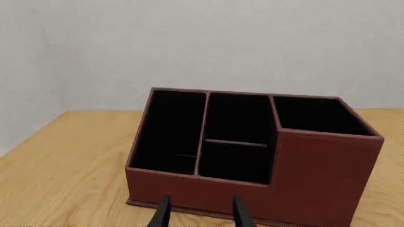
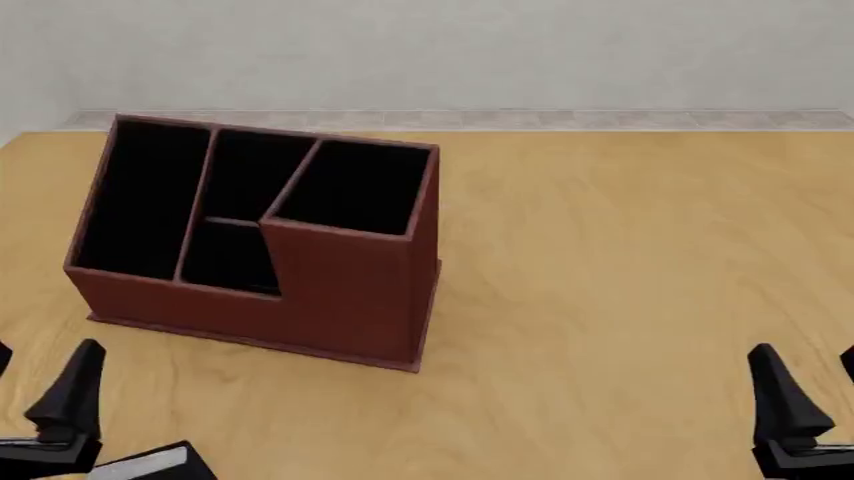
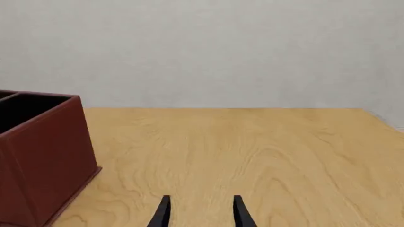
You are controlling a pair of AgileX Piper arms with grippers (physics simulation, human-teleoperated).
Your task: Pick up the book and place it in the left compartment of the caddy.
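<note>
Jaws, left: the left gripper [image 1: 200, 215] shows two black fingers set apart with nothing between them, pointed at the caddy's low front wall.
Jaws, right: the right gripper [image 3: 200, 213] is likewise spread and holds nothing, over bare tabletop [image 3: 252, 151].
Caddy: the caddy [image 2: 347, 300] stands on the tabletop's left half, turned slightly, its tall square slot nearest the middle.
Left compartment: the left compartment [image 1: 169, 130] is black-lined and runs the caddy's full depth.
Book: the book [image 2: 158, 463] lies flat at the near left edge, just beside the left gripper's finger, not held.
Front view only: the book appears here alone; neither wrist view shows it.
Right wrist view: only the caddy's tall corner, well apart from the fingers.
</note>
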